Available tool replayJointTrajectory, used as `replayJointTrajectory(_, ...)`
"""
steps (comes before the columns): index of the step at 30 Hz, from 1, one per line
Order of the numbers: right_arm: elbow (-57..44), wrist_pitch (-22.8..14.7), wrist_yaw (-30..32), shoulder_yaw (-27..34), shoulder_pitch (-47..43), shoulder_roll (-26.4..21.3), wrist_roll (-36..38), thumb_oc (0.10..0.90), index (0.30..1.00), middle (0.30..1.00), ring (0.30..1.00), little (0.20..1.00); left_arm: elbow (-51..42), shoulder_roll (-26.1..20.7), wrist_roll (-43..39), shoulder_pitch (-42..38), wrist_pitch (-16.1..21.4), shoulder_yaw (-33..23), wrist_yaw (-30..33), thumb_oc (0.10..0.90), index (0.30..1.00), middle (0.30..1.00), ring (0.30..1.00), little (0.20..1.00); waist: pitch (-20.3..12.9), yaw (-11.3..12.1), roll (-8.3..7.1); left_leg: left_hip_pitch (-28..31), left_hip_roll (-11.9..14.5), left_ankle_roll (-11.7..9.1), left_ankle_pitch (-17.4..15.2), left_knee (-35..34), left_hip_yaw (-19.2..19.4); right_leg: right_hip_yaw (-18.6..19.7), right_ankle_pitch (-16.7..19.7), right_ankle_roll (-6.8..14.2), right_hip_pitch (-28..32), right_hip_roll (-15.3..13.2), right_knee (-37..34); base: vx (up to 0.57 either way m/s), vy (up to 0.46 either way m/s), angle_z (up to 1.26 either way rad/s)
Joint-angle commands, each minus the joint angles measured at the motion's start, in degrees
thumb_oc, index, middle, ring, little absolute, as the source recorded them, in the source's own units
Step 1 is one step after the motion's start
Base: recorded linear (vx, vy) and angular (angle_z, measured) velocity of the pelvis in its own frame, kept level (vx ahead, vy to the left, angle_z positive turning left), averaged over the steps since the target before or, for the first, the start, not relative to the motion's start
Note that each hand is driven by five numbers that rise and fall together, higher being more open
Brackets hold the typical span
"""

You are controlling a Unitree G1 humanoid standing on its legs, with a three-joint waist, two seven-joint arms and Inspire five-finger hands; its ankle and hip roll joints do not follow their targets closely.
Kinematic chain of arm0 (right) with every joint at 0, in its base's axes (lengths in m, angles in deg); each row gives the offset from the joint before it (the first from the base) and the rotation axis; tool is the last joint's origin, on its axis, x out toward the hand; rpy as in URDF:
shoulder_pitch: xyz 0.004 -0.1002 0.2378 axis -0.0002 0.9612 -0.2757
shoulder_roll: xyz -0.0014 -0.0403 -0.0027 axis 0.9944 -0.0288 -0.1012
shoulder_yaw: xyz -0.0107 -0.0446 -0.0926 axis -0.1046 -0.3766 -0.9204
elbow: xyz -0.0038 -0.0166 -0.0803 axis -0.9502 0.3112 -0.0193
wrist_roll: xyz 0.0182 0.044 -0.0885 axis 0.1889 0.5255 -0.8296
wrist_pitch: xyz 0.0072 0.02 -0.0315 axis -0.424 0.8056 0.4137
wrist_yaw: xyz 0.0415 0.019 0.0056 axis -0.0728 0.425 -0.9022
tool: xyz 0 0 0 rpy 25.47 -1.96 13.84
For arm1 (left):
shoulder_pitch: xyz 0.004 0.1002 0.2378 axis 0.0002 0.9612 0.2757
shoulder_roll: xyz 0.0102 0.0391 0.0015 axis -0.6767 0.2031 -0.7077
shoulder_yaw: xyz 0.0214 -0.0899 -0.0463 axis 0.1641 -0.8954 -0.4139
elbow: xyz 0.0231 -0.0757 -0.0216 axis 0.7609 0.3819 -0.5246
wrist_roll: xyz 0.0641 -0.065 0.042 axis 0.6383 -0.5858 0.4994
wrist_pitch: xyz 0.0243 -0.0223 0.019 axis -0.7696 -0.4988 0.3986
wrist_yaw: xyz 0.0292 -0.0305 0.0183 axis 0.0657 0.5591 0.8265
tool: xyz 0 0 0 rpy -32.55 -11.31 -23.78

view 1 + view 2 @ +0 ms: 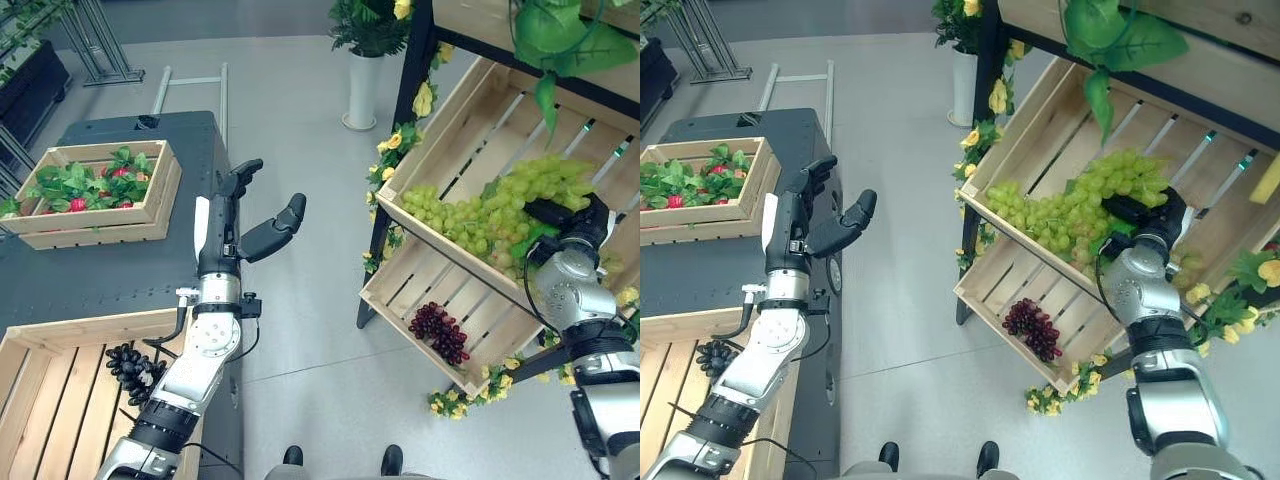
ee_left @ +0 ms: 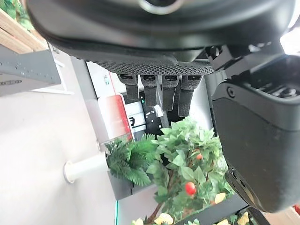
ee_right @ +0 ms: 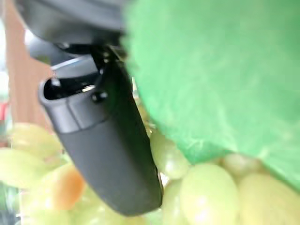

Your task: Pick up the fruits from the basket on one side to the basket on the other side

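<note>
So far one dark purple grape bunch lies in the near-left slatted wooden crate on the dark worktop. Another purple bunch and the green grape heap wait in the tilted wooden shelf crates on the right.

The left hand hovers spread and empty, while the right hand is down among the green grapes; I cannot tell whether it grips.

white vase with greenery on the grey floor, yellow flowers along the black shelf frame, dark surface, metal rack legs at the back
</note>
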Motion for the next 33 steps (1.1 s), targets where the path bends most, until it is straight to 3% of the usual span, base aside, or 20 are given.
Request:
replayJointTrajectory(1, 4.5, 3.4, -6.6, -5.7, -5.4, -8.2, -11.8, 0.800, 0.900, 0.900, 0.900, 0.900, -2.0, -3.6, -0.7, -5.5, 3.6, 2.4, -1.0, 0.800, 0.900, 0.900, 0.900, 0.900, -5.7, 0.9, -1.22, -3.1, -3.7, 0.9, -1.6, 0.1, -2.0, -1.7, -1.6, 2.0, 3.0, -1.8, 0.2, 0.00, 0.000, 0.00)
replayJointTrajectory(2, 4.7, 5.0, -8.4, -7.1, -6.1, -9.1, -17.7, 0.800, 0.900, 0.900, 0.900, 0.900, -2.3, -3.5, -0.6, -5.6, 3.2, 2.3, -1.4, 0.800, 0.900, 0.900, 0.900, 0.900, -5.5, 0.9, -1.33, -3.1, -3.7, 0.9, -1.5, 0.1, -2.1, -1.7, -1.6, 2.0, 3.0, -1.8, 0.2, 0.00, 0.000, 0.00)
replayJointTrajectory(5, 5.1, 5.8, -11.6, -10.0, -7.3, -11.2, -24.0, 0.800, 0.900, 0.900, 0.900, 0.900, -2.7, -3.6, -0.5, -5.4, 3.1, 2.0, -2.0, 0.800, 0.900, 0.900, 0.900, 0.900, -5.4, 1.0, -1.50, -3.0, -3.8, 1.0, -1.5, 0.1, -2.1, -1.7, -1.5, 2.2, 3.1, -1.8, 0.2, -0.01, -0.004, 0.02)
replayJointTrajectory(6, 2.0, 7.8, -12.4, -12.4, -8.4, -13.4, -27.3, 0.800, 0.900, 0.900, 0.900, 0.900, -3.6, -3.9, -0.4, -5.0, 2.7, 1.7, -2.1, 0.800, 0.900, 0.900, 0.900, 0.900, -5.3, 0.7, -1.74, -2.9, -3.7, 1.0, -1.5, 0.1, -1.7, -1.5, -1.4, 2.3, 3.1, -1.8, 0.2, 0.00, 0.000, 0.00)
replayJointTrajectory(8, -0.7, 8.3, -12.7, -13.5, -8.7, -15.2, -32.1, 0.800, 0.900, 0.900, 0.900, 0.900, -3.9, -4.2, -0.4, -4.6, 2.8, 1.4, -2.6, 0.800, 0.900, 0.900, 0.900, 0.900, -5.2, 0.5, -1.94, -2.8, -3.7, 1.0, -1.6, 0.1, -1.6, -1.4, -1.3, 2.4, 3.2, -1.8, 0.2, 0.00, 0.000, 0.00)
replayJointTrajectory(15, -10.0, 10.0, -16.9, -14.4, -10.3, -21.7, -38.0, 0.800, 0.900, 0.900, 0.900, 0.900, -5.9, -5.0, -0.4, -3.1, 2.6, -1.0, -4.0, 0.800, 0.900, 0.900, 0.900, 0.900, -5.0, -0.6, -2.64, -2.7, -3.5, 1.2, -1.4, 0.1, -0.8, -0.5, -0.9, 2.7, 2.9, -1.7, 0.2, -0.02, 0.000, 0.00)
replayJointTrajectory(18, -15.5, 10.3, -18.5, -12.0, -9.5, -23.9, -35.3, 0.800, 0.900, 0.900, 0.900, 0.900, -6.4, -5.1, -0.3, -2.5, 3.0, -2.1, -4.5, 0.800, 0.900, 0.900, 0.900, 0.900, -5.1, -1.3, -2.77, -2.6, -3.4, 1.1, -1.5, 0.1, -0.5, -0.1, -1.0, 2.8, 2.9, -1.7, 0.2, -0.01, 0.000, -0.04)
replayJointTrajectory(22, -24.8, 8.3, -17.6, -5.9, -6.4, -24.5, -24.9, 0.800, 0.900, 0.900, 0.900, 0.900, -6.6, -4.8, 0.7, -1.3, 3.3, -3.6, -4.8, 0.800, 0.900, 0.900, 0.900, 0.900, -5.2, -2.7, -2.75, -2.3, -3.2, 1.1, -1.9, 0.1, 0.1, 0.9, -1.1, 3.0, 2.8, -1.7, 0.2, -0.01, 0.007, -0.05)
replayJointTrajectory(27, -30.4, 4.6, -14.3, -1.4, -2.8, -23.5, -28.2, 0.800, 0.900, 0.900, 0.900, 0.900, -6.5, -4.7, 1.0, -0.6, 3.8, -4.4, -4.5, 0.800, 0.900, 0.900, 0.900, 0.900, -5.5, -3.4, -2.38, -2.0, -3.2, 1.1, -2.3, 0.1, 0.7, 1.6, -1.3, 3.1, 2.7, -1.8, 0.2, -0.01, 0.011, -0.05)
replayJointTrajectory(33, -38.4, 2.0, -14.3, 2.8, 1.4, -20.1, -21.4, 0.800, 0.900, 0.900, 0.900, 0.900, -6.8, -3.9, 2.1, 0.3, 4.3, -5.3, -4.2, 0.800, 0.900, 0.900, 0.900, 0.900, -5.6, -4.0, -1.88, -1.8, -3.1, 1.0, -2.7, 0.1, 1.1, 2.1, -1.7, 3.1, 2.7, -1.9, 0.2, -0.02, 0.005, -0.06)
